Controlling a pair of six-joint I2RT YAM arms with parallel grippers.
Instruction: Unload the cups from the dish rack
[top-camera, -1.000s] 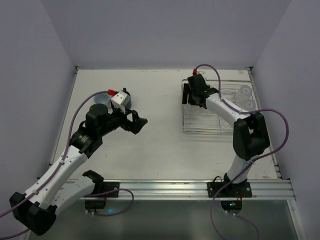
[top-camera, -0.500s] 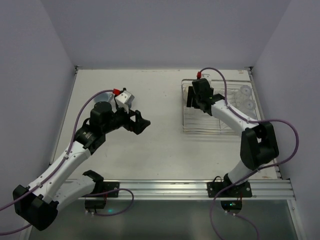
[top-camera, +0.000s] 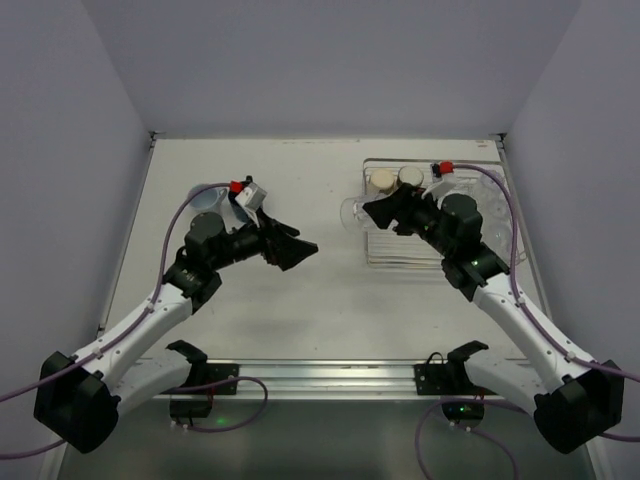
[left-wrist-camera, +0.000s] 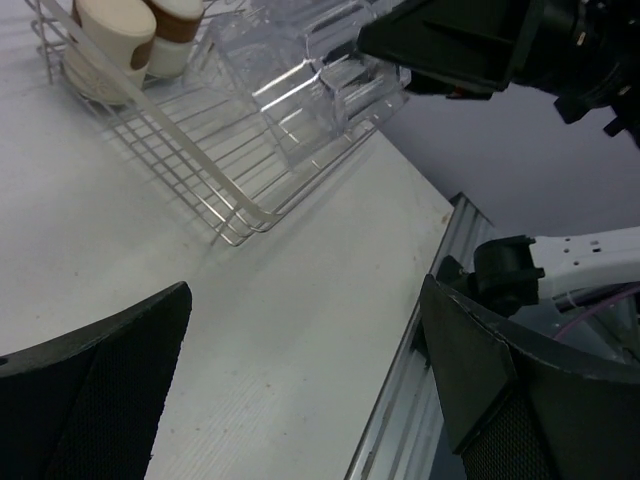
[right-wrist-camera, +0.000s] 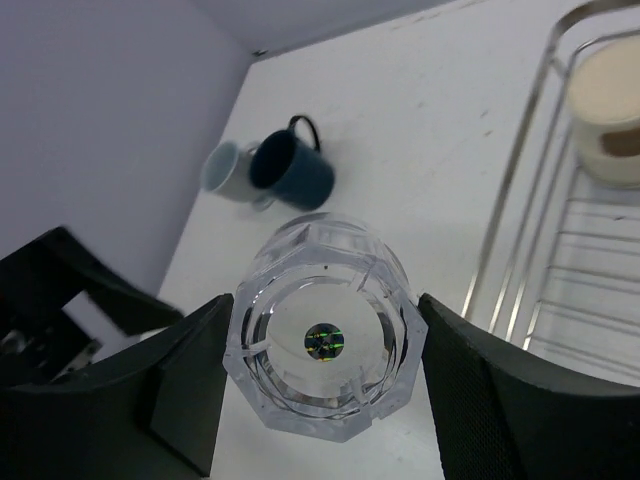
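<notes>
My right gripper (right-wrist-camera: 322, 345) is shut on a clear glass tumbler (right-wrist-camera: 322, 340), held by its sides with its base facing the camera. In the top view that gripper (top-camera: 370, 212) holds the tumbler (top-camera: 350, 212) just outside the left side of the silver wire dish rack (top-camera: 400, 258). Two brown cups with cream tops (top-camera: 380, 180) (top-camera: 410, 177) stand in the rack's far left corner. The light blue-grey mug (right-wrist-camera: 225, 170) and the navy mug (right-wrist-camera: 292, 170) stand together at the far left. My left gripper (top-camera: 298, 250) is open and empty over the table's middle.
The left wrist view shows the rack's near corner (left-wrist-camera: 235, 225), the brown cups (left-wrist-camera: 110, 40) and the right gripper above. The metal rail (top-camera: 380, 378) runs along the table's near edge. Walls close in on three sides.
My right gripper has come up out of the rack with a glass tumbler and swung left and nearer. My left gripper has moved right, toward the table's middle.
</notes>
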